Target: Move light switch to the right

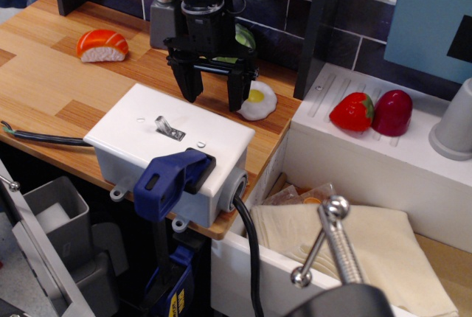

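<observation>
The light switch [169, 127] is a small silver toggle lever on a little metal plate, set in the top of a white plastic box [171, 151] at the front edge of the wooden counter. The lever leans toward the upper left. My black gripper [214, 94] hangs open just behind the box's far edge, above and to the right of the lever, with nothing between its fingers. One finger [189, 83] is at the left, the other [237, 93] at the right beside a toy fried egg [258, 101].
A blue clamp [171, 179] grips the box's front edge. A black cable [249, 251] leaves its right end. Toy sushi [102, 45] lies back left. A strawberry [352, 111] and a red toy [392, 113] sit on the white sink ledge. A clamp's screw handle [332, 236] stands in front.
</observation>
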